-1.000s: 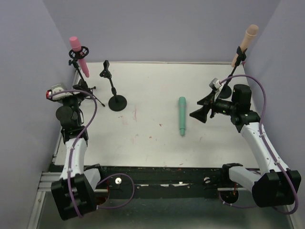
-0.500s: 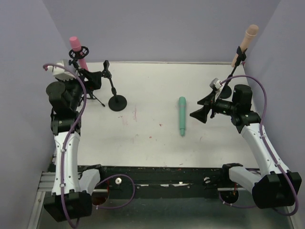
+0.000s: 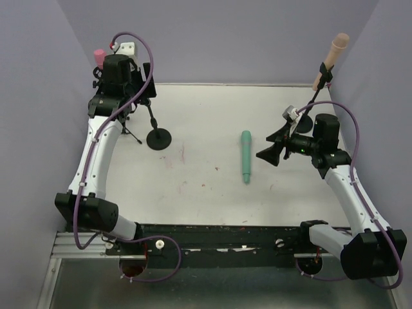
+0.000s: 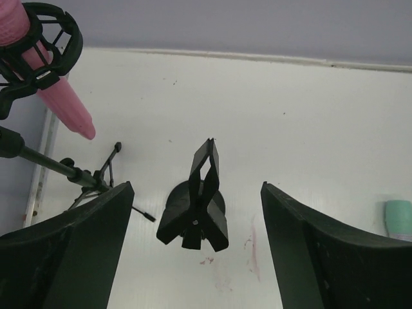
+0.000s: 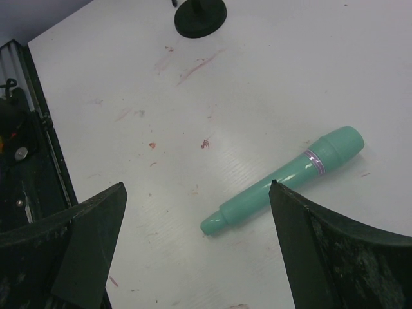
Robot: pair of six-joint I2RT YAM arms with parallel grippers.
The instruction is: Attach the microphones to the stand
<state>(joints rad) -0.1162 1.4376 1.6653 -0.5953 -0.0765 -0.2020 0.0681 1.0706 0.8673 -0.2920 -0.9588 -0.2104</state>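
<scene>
- Top view, count: three microphones, three stands, two arms.
- The pink microphone (image 3: 99, 55) sits in the tripod stand (image 3: 129, 127) at the back-left corner, and the left arm hides most of it.
- The peach microphone (image 3: 337, 48) sits tilted in the slim stand (image 3: 311, 106) at the back-right corner.
- The teal microphone (image 3: 246, 156) lies flat on the table (image 3: 206, 193), right of centre and clear of every stand.
- The round-base stand (image 3: 158, 138) carries no microphone.
- The left gripper (image 3: 143, 90) hangs over that stand's top, close to the left wall and the tripod.
- The right gripper (image 3: 270, 147) hovers just right of the teal microphone with its fingers apart, and bare table lies between them.
- The middle and front of the table are open.
- Since a second ago the left arm has swung from the left edge up to the back-left corner, while the right arm and the teal microphone have not shifted.
- Left wrist view: the left gripper (image 4: 196, 190) has its fingers spread wide and grips nothing.
- The empty clip (image 4: 199, 199) stands upright below, between the fingers and touching neither.
- The pink microphone (image 4: 63, 109) passes through a black ring at upper left, beside the tripod stand's legs (image 4: 96, 180).
- The teal microphone's end (image 4: 400, 219) shows at the right edge.
- Right wrist view: the right gripper (image 5: 197, 187) is wide apart and empty.
- The teal microphone (image 5: 283, 177) lies on the table below it, nearer the right-hand finger.
- The round-base stand's foot (image 5: 201, 14) is well apart at the top edge.
</scene>
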